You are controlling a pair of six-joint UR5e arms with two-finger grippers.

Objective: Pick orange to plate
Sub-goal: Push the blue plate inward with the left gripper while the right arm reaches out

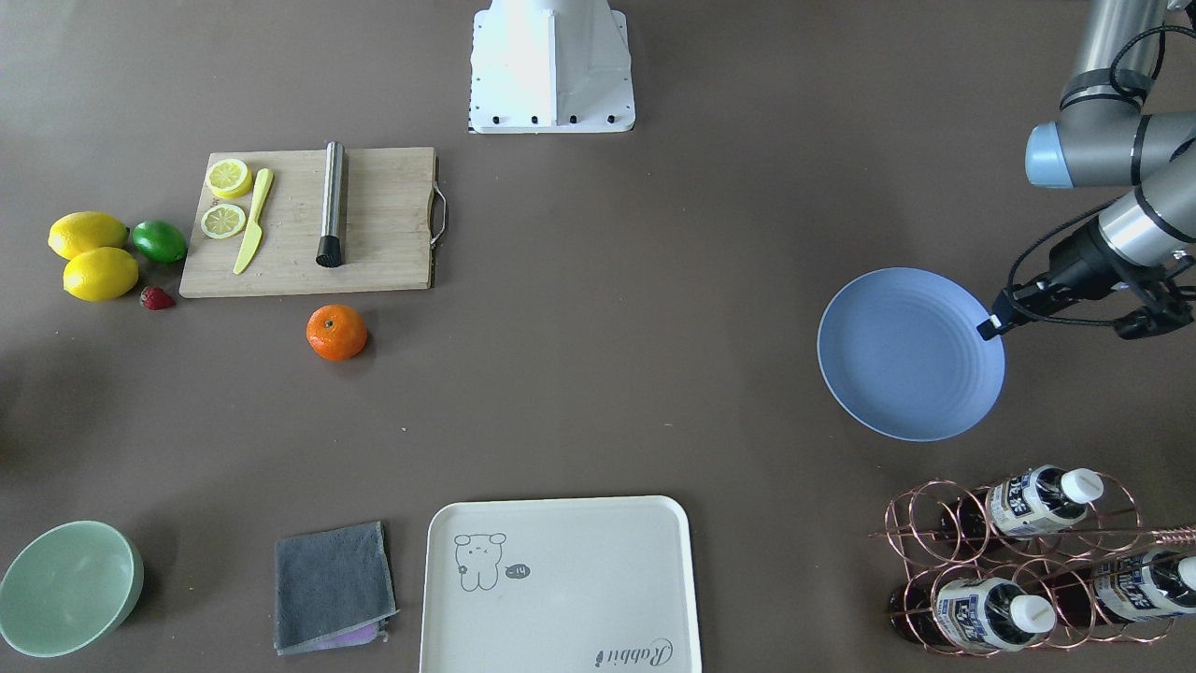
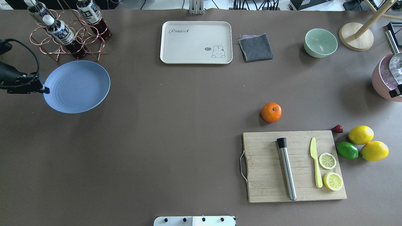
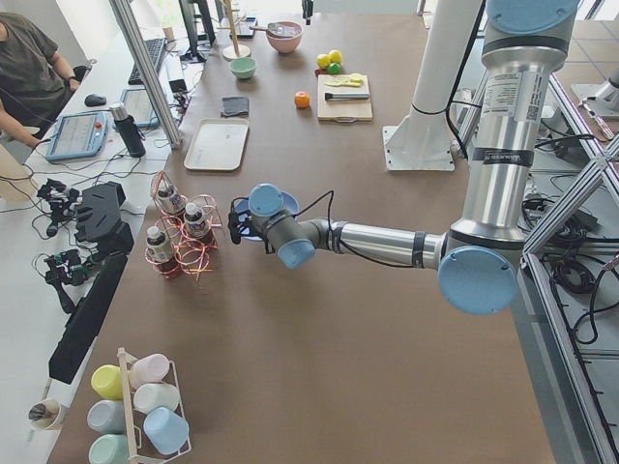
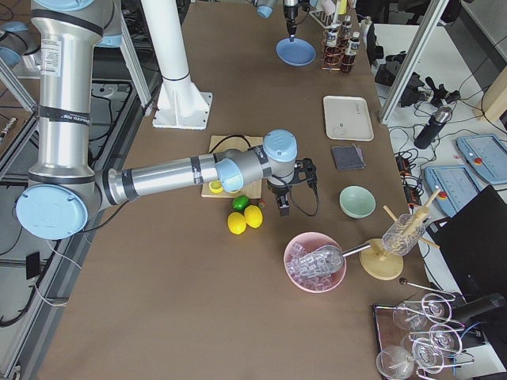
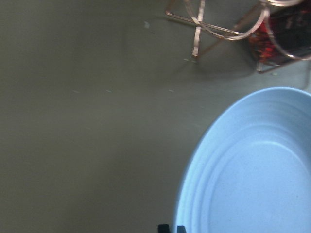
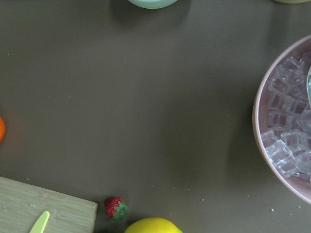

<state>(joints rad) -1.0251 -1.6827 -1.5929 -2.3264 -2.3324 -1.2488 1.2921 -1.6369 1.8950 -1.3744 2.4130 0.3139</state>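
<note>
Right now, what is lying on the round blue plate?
Nothing: the round periwinkle-blue plate shows only its bare ringed surface. The left gripper grips its rim. The small bright orange fruit sits on the brown table, far off. Whatever is under the plate is covered.

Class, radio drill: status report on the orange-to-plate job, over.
Left fingers shut on rim of periwinkle-blue round plate; right fingers wide open. Small round bright-orange orange untouched on table, beside wooden cutting board. Nothing between it and plate.
</note>
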